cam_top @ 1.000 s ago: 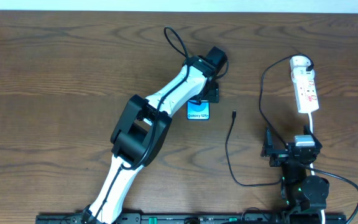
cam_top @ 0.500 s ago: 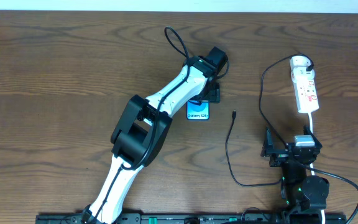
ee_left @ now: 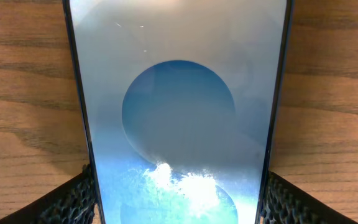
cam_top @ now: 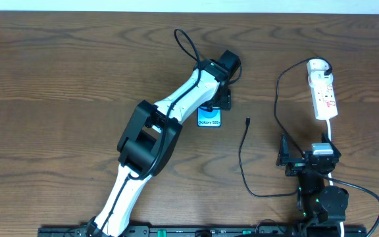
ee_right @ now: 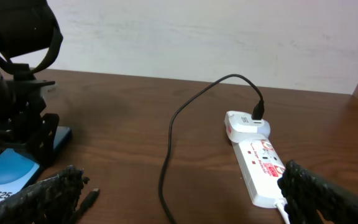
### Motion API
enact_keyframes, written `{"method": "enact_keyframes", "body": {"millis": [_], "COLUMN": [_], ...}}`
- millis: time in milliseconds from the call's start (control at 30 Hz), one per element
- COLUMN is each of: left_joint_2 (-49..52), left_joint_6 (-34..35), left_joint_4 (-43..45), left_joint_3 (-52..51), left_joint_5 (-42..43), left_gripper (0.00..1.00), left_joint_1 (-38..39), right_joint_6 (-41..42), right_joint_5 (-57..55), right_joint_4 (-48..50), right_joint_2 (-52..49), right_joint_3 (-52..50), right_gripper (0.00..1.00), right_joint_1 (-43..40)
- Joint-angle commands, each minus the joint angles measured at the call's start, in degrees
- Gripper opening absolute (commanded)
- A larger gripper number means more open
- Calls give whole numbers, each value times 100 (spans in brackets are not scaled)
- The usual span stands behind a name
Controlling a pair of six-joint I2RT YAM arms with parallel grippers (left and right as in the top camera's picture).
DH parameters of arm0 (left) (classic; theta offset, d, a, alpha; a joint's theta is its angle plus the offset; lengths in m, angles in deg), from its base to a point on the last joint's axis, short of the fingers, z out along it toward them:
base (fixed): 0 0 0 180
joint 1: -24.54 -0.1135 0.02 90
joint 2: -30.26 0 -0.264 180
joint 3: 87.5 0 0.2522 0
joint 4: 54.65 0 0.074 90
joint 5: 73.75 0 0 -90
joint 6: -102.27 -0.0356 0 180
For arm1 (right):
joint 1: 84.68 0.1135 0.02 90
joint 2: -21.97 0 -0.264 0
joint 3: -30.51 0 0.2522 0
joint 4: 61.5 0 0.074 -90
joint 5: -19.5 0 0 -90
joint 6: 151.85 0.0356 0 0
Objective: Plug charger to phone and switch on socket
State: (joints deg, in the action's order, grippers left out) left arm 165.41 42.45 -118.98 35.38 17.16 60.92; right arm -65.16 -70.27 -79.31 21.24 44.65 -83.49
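Left end effector (cam_top: 217,102): narrowed on the phone's far end. The left wrist view shows a mesh pad (ee_left: 76,198) against each long edge, so it appears to be holding the phone steady.
Phone (cam_top: 210,118): flat on the tabletop (cam_top: 58,79), screen up. Its long axis runs away from the robot, and the end with the dark lettering points back toward the base. Which short edge has the port cannot be told.
Charger (cam_top: 248,121): the small plug tip lies loose just right of the phone and apart from it, pointing roughly along the phone's long axis. The thin cable trails toward the base and curves off to the right.
Right end effector (cam_top: 281,158): spread wide, nothing in it, facing forward. The plug tip lies ahead of it and slightly away, so this looks like the free arm placed to fetch it.
Socket (cam_top: 324,95): furthest right, lying lengthwise away from the robot, with its white plug head (cam_top: 316,66) at the far end.
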Motion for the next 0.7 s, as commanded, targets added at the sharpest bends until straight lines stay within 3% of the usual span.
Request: {"method": "enact_keyframes", "body": {"millis": [0,667], "left_joint_2": [-59,-743], "left_joint_6": [9,9], "left_joint_4": [-96,-723], "left_joint_3": [-2,68], "left_joint_5": [-52,216], "left_gripper": [78,78], "left_joint_1": [-4,-4], "right_joint_6": [70,70], "right_joint_5": [-4,-4], "right_joint_4": [-28,-28], "right_joint_2": [9,9], "right_joint_3": [-4,-4], "right_gripper": [99,99], "right_joint_1": [-2,-2]}}
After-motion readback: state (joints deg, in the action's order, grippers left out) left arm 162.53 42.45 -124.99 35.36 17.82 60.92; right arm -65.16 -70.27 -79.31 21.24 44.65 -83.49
